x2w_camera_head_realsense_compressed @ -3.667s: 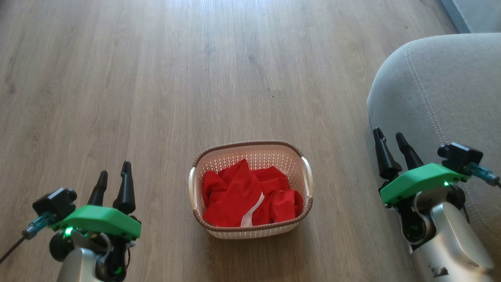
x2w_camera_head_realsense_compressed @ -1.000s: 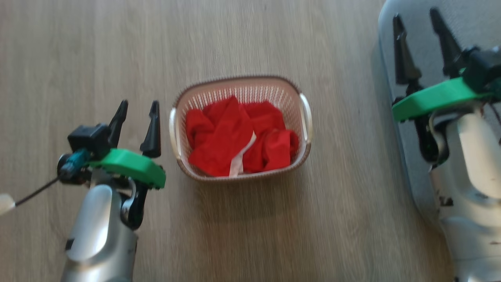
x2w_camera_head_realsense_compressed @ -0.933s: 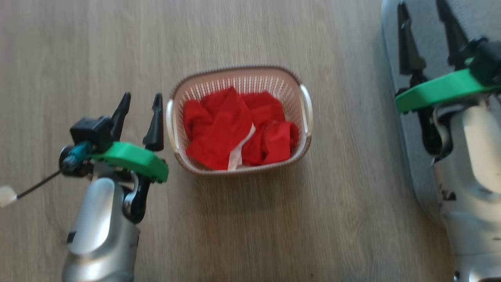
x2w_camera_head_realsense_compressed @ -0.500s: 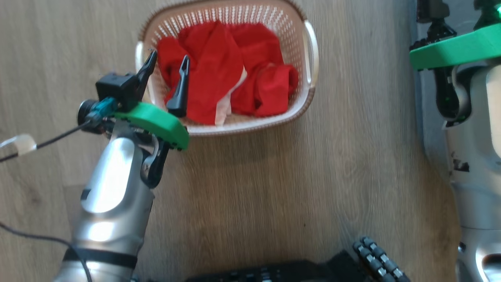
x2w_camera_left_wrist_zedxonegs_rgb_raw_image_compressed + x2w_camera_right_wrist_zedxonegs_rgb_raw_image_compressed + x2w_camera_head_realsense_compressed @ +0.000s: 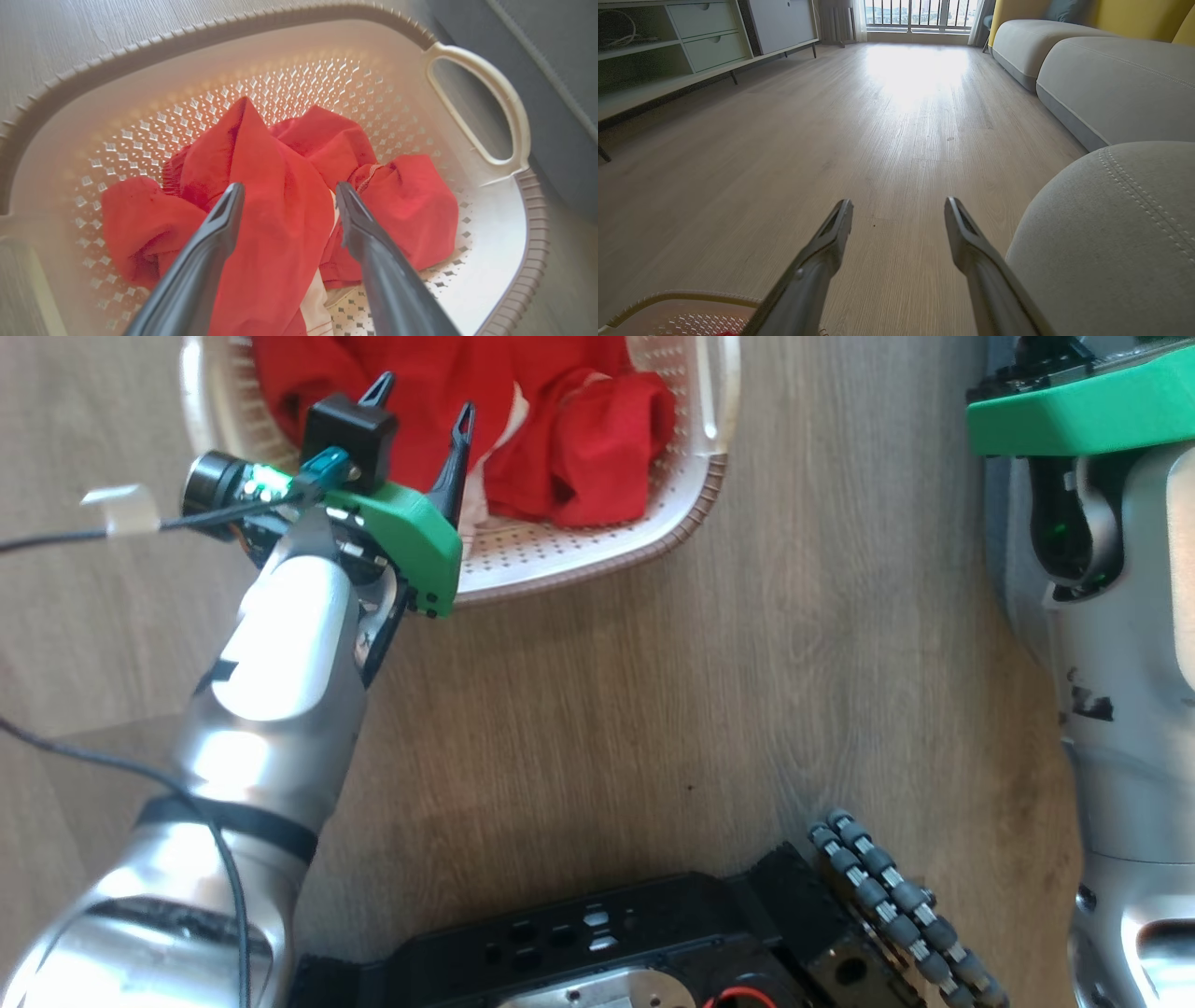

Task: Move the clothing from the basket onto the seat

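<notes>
My left tool [image 5: 288,186], fingers apart, inside basket [image 5: 530,242] rim; clothing [image 5: 280,242] directly under tips, ungripped. My right tool [image 5: 897,201], fingers apart, right of basket, beside seat [image 5: 1111,242].

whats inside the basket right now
Bunched red clothing with a white stripe lies in the basket, the open left gripper poised over it. Bare perforated bottom shows at one corner; anything beneath the fabric is covered.

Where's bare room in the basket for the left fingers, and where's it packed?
Bare basket floor between clothing and the wall by the handle; also along the far wall. Packed mid-basket, under the open left gripper.
</notes>
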You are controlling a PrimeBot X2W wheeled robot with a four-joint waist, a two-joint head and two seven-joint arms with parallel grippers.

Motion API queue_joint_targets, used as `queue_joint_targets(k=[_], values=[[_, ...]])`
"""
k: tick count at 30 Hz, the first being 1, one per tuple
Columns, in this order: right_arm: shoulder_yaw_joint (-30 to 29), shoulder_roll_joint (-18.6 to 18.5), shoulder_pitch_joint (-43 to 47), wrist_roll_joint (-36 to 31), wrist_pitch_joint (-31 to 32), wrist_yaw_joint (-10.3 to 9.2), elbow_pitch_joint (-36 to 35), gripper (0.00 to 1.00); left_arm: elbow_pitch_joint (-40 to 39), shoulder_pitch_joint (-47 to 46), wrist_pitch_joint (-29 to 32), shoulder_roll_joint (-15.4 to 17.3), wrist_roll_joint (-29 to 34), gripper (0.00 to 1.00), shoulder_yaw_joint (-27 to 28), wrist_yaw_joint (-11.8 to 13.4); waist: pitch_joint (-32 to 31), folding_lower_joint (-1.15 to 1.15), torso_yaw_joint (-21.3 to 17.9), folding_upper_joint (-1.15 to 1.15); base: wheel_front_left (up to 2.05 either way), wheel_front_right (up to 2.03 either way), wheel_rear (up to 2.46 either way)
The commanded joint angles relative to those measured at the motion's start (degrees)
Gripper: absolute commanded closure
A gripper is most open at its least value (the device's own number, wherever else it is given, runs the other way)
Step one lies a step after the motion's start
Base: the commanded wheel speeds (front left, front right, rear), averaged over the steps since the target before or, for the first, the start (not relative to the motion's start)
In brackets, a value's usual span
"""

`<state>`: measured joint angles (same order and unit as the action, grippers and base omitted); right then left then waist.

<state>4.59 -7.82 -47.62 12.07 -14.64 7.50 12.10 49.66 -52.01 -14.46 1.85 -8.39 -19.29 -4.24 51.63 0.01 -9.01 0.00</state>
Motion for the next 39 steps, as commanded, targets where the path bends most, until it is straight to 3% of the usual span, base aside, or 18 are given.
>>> queue_joint_targets(k=[1, 8, 9, 14, 20, 23, 31, 32, 33, 34, 39], values=[[0.8, 0.9, 0.9, -0.4, -0.4, -0.01, -2.2, 0.0, 2.7, -1.5, -0.5, 1.0, 1.8, 0.0, -0.4, 1.1, 1.8, -0.01, -1.8, 0.0, 0.0, 0.0, 0.0], [1.4, 2.2, 1.2, -0.1, -0.4, -0.01, -2.4, 0.0, 16.8, -10.2, 0.1, 1.1, 6.8, 0.0, -4.9, 5.9, 3.7, -0.01, -4.1, 0.0, 0.0, 0.0, 0.0], [1.4, 2.2, 1.2, -0.1, -0.4, -0.01, -2.4, 0.0, 16.8, -10.2, 0.1, 1.1, 6.8, 0.0, -4.9, 5.9, 3.7, -0.01, -4.1, 0.0, 0.0, 0.0, 0.0], [1.2, 3.0, 1.5, 0.0, -0.4, -0.01, -2.5, 0.0, 21.7, -14.1, 2.9, 1.1, 9.1, 0.0, -6.9, 11.0, 4.4, -0.01, -4.8, 0.0, 0.0, 0.0, 0.0], [0.7, 3.6, 1.7, 0.3, -0.4, -0.01, -2.4, 0.0, 23.3, -16.1, 4.8, 1.9, 9.9, 0.0, -7.8, 14.4, 4.8, -0.01, -4.5, 0.0, 0.0, 0.0, 0.0], [1.1, 3.9, 1.4, 0.4, -0.4, -0.01, -2.3, 0.0, 23.8, -16.2, 7.7, 2.6, 9.9, 0.0, -8.4, 14.4, 5.0, -0.01, -4.7, 0.0, 0.0, 0.0, 0.0], [1.2, 4.2, 0.8, 0.7, -0.4, -0.01, -2.6, 0.0, 24.2, -15.7, 13.5, 2.6, 8.3, 0.0, -8.6, 11.1, 5.9, -0.01, -4.9, 0.0, 0.0, 0.0, 0.0], [1.2, 4.2, 0.8, 0.8, -0.4, -0.01, -2.5, 0.0, 24.2, -15.5, 13.6, 2.5, 8.2, 0.16, -8.8, 11.0, 5.9, -0.01, -4.9, 0.0, 0.0, 0.0, 0.0], [1.1, 4.2, 0.8, 0.8, -0.4, -0.01, -2.5, 0.0, 24.2, -15.4, 13.5, 2.3, 8.0, 0.67, -8.9, 10.7, 5.7, -0.01, -4.8, 0.0, 0.0, 0.0, 0.0], [1.1, 4.2, 0.7, 0.8, -0.4, -0.01, -2.4, 0.0, 24.2, -15.2, 13.1, 2.2, 7.9, 1.0, -9.0, 10.7, 5.5, -0.01, -4.8, 0.0, 0.0, 0.0, 0.0], [0.7, 4.1, 0.9, 0.7, -0.4, -0.01, -1.7, 0.0, 24.0, -14.5, 10.1, 1.4, 7.4, 1.0, -10.2, 10.2, 3.3, -0.01, -4.1, 0.0, 0.0, 0.0, 0.0]])
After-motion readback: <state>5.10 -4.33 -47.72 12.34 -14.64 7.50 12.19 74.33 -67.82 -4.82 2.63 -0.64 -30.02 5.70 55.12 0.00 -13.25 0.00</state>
